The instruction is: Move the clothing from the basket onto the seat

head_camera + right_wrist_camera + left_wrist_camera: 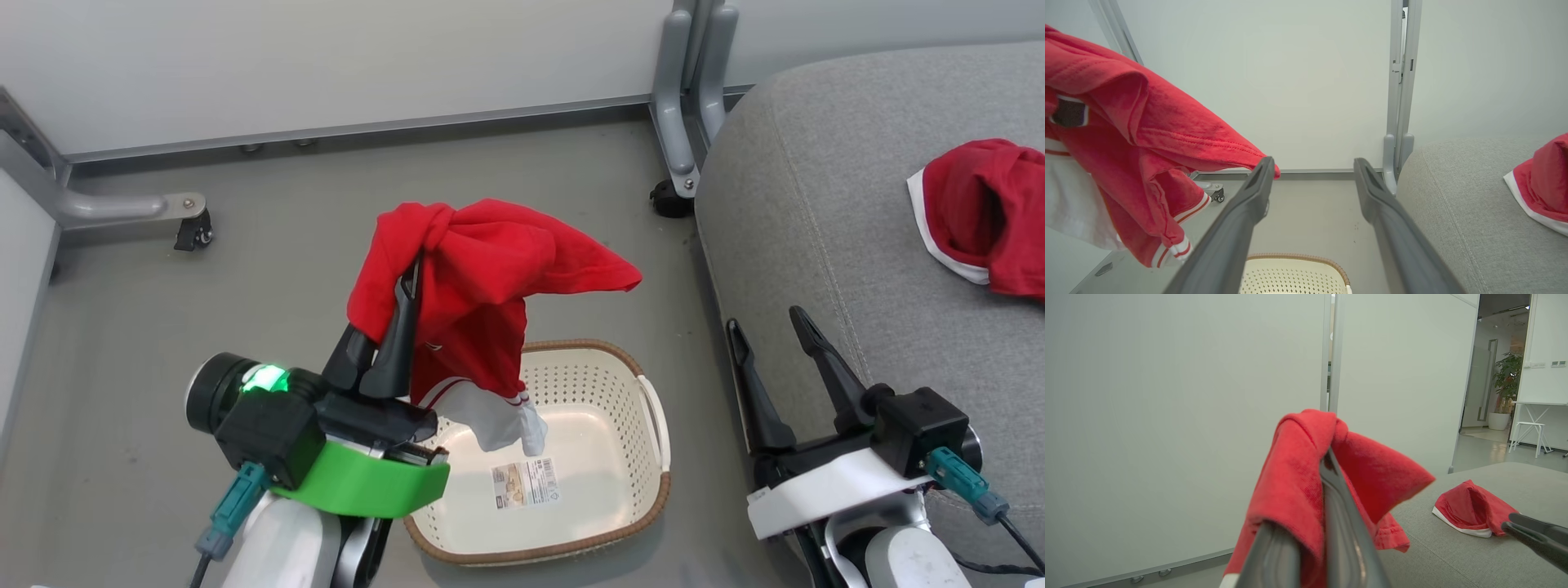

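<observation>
The left jaws are clamped shut on a bunched fold of a red jersey (482, 286), which hangs above the far-left part of the cream basket (600, 384) with its white sleeve and striped cuff dangling over the basket's inside. The basket stands on the floor (245, 327) just beside the left edge of the grey seat (816, 229), and nothing lies in it but its paper label (526, 482). A second red jersey (988, 216) lies on the seat, well in from that edge. This looks like the last carry, so the lift should go high enough for the cuff to clear the basket's rim and handle before the arm swings across. The right jaws stand wide and empty over the seat's left edge, right in the likely path; I would pass above or behind them so that loose cloth does not drape over a finger. Set the jersey down well inside the edge, near the other one. Cloth is wrapped over the fingertips, so part the jaws once it rests on the cushion, then draw back upward.
</observation>
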You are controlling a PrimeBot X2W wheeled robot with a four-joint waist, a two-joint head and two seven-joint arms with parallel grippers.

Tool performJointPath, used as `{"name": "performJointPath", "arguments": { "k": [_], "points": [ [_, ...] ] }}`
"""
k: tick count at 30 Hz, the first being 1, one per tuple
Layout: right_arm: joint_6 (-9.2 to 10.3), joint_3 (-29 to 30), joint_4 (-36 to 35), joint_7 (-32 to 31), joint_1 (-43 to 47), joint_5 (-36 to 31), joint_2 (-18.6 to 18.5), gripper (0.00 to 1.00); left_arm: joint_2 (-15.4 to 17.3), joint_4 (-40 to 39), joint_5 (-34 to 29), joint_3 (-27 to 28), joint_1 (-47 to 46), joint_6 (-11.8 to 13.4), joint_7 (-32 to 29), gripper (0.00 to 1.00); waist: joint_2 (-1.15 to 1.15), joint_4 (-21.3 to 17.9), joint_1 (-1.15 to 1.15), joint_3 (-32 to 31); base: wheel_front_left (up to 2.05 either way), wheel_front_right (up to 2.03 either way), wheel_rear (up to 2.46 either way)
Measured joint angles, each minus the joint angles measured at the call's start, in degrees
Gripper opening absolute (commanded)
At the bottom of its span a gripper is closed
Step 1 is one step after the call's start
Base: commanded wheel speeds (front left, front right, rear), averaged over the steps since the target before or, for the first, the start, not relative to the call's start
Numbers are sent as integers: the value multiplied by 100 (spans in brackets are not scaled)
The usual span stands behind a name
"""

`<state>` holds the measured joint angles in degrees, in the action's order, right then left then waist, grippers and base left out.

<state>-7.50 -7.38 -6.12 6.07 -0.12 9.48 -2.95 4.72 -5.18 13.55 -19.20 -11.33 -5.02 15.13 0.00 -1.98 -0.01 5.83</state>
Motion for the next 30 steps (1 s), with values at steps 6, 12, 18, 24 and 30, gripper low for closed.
{"name": "performJointPath", "arguments": {
  "k": [6,12,18,24,30],
  "points": [
    [0,-23,-12,-12,10,20,1,100,-5,-4,19,-7,16,8,0,0,0,20,0,-27,0,0,0],
    [-1,-43,-11,-12,10,38,2,100,-7,-31,19,-7,16,15,0,0,0,-1,0,-24,0,0,0],
    [0,-132,-9,-22,4,80,-52,100,-9,-52,21,-16,16,15,0,0,0,-7,0,1,0,0,0],
    [-1,-745,93,-147,-326,304,-324,100,-20,-91,27,-51,-2,14,0,0,0,28,0,89,0,0,0],
    [0,-1818,558,-290,-1069,804,-520,100,-36,-92,42,-137,-101,-2,0,0,0,91,1,224,0,0,0]
  ]
}}
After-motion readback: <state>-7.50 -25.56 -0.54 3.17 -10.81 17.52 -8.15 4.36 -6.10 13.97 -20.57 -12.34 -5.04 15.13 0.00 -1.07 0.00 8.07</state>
